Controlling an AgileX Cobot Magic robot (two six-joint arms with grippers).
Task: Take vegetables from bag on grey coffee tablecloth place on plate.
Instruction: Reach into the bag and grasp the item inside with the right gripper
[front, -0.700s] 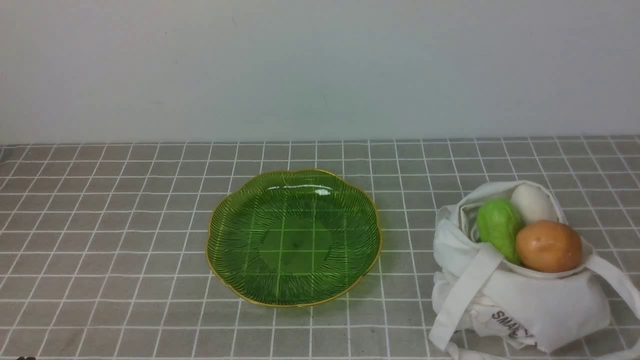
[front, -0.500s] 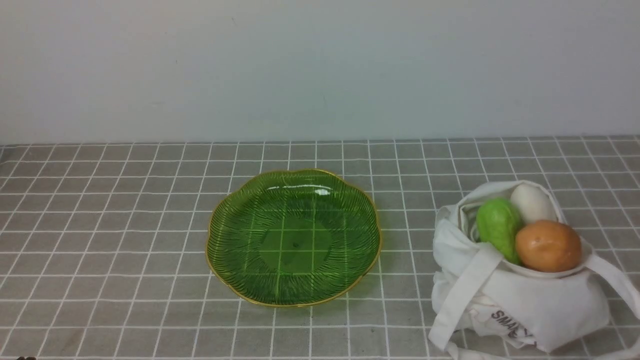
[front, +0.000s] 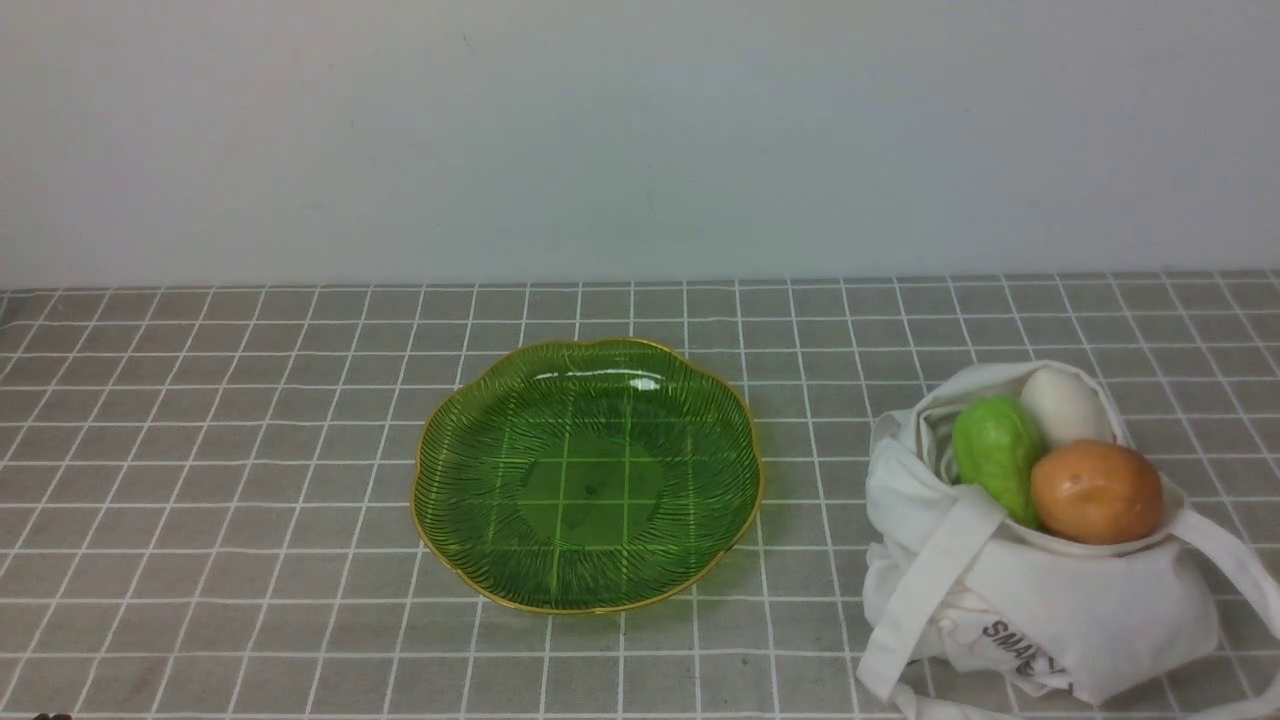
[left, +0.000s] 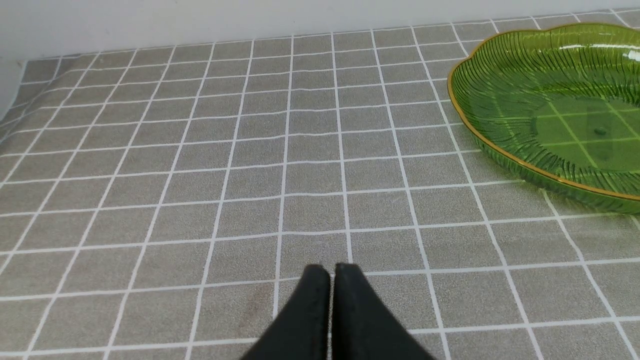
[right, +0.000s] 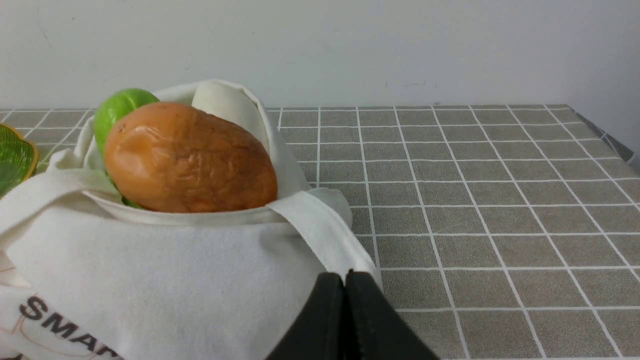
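The white cloth bag (front: 1080, 610) stands at the front right of the grey checked tablecloth (front: 250, 450). In its open top lie an orange-brown potato (front: 1097, 492), a green gourd (front: 995, 455) and a white radish (front: 1065, 405). The green plate (front: 480, 560) with a gold rim sits empty mid-table. Neither gripper shows in the front view. My left gripper (left: 332, 270) is shut and empty, low over bare cloth, with the plate (left: 480, 135) off to one side. My right gripper (right: 345, 276) is shut and empty, close to the bag (right: 165, 270), below the potato (right: 190, 157); the gourd (right: 117, 107) and radish (right: 225, 105) lie behind it.
A plain white wall (front: 640, 130) rises behind the table's far edge. In the right wrist view the cloth's corner and edge (right: 607, 135) drop off to the right. A bag strap (front: 925, 600) hangs down the bag's front, another strap (front: 1240, 565) trails right.
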